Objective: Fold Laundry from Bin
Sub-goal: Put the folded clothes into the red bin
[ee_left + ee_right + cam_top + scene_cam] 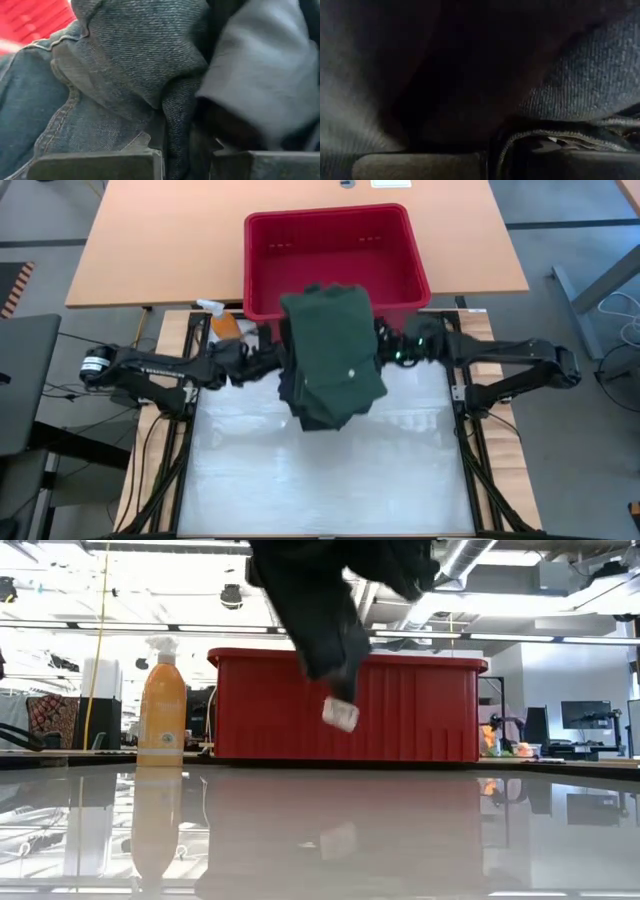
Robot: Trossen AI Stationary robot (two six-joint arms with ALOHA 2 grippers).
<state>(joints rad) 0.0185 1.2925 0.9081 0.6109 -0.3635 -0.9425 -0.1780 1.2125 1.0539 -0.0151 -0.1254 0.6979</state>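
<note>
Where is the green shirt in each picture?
High view: the dark green garment hangs in the middle, between left gripper and right gripper.
Low view: it dangles at top centre, off the table.
Left wrist: cloth fills the picture.
Right wrist: likewise.
Shared landmark: the red bin.

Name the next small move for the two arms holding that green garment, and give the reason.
Probably draw both grippers apart to spread the dark green garment. The left gripper and right gripper pinch it from either side. It hangs bunched, clear of the table, in front of the red bin.
</note>
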